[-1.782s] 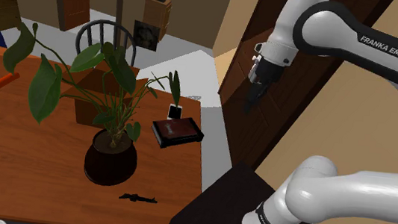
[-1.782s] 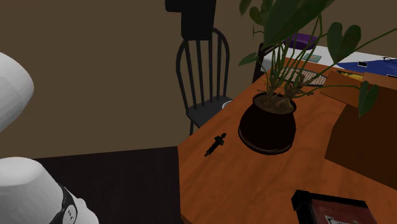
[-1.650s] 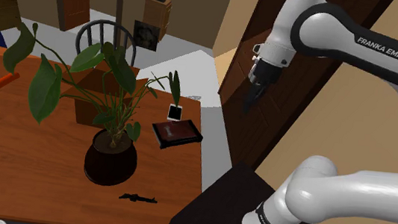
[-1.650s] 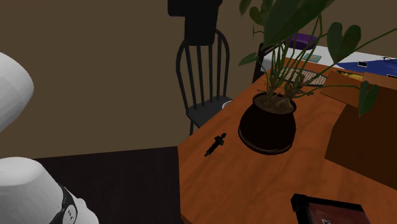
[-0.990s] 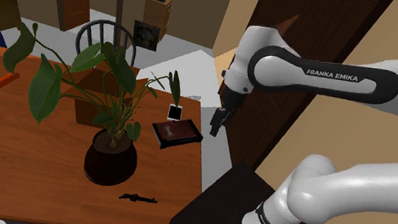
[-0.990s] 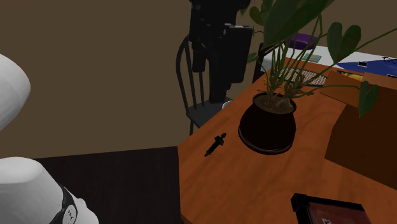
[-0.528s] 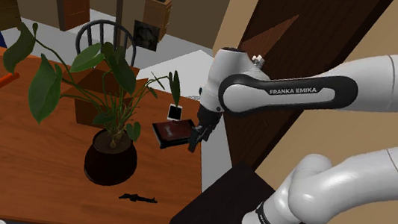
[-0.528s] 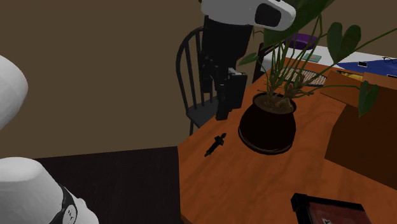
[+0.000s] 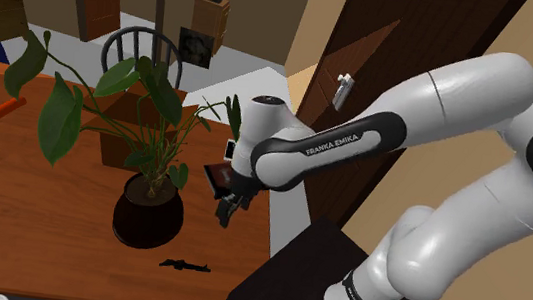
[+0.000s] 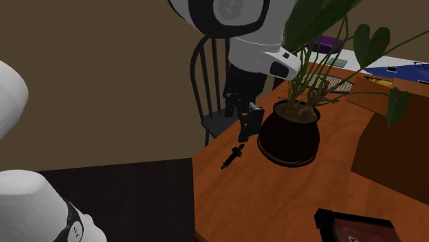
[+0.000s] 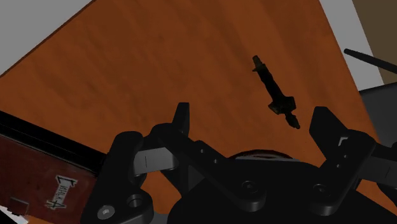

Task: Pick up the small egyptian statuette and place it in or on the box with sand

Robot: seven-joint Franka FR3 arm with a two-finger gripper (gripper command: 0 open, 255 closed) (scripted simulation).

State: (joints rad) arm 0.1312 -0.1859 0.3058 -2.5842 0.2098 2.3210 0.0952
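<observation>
Your gripper (image 9: 225, 213) hangs over the table (image 9: 28, 201) in the shoulder view, fingers apart and nothing between them, above the edge that faces the stand. One dark statuette (image 9: 183, 264) lies flat near the table corner closest to the stand, well apart from the fingers. One potted plant (image 9: 148, 213) stands just inboard of it, and one brown box (image 9: 111, 142) sits behind the plant, toward the far edge. One flat dark case (image 9: 214, 173) with a reddish top lies at the stand-side edge, partly behind your arm. One chair (image 9: 134, 46) stands beyond the far edge.

In the second exterior view your gripper (image 10: 246, 125) hovers above the table (image 10: 289, 199) edge, just beside the pot (image 10: 289, 141). The statuette (image 10: 234, 155) lies below it, close to that same edge, untouched. The brown box (image 10: 388, 155) rises beyond the pot, the flat case (image 10: 357, 227) lies near the lower edge, and the chair (image 10: 213, 75) stands behind your arm.

In the wrist view your gripper (image 11: 253, 114) is wide open and empty. The statuette (image 11: 275, 98) lies on the table (image 11: 127, 76) ahead, nearer one finger, close to the table's edge. The flat case (image 11: 44, 172) is off to the other side.
</observation>
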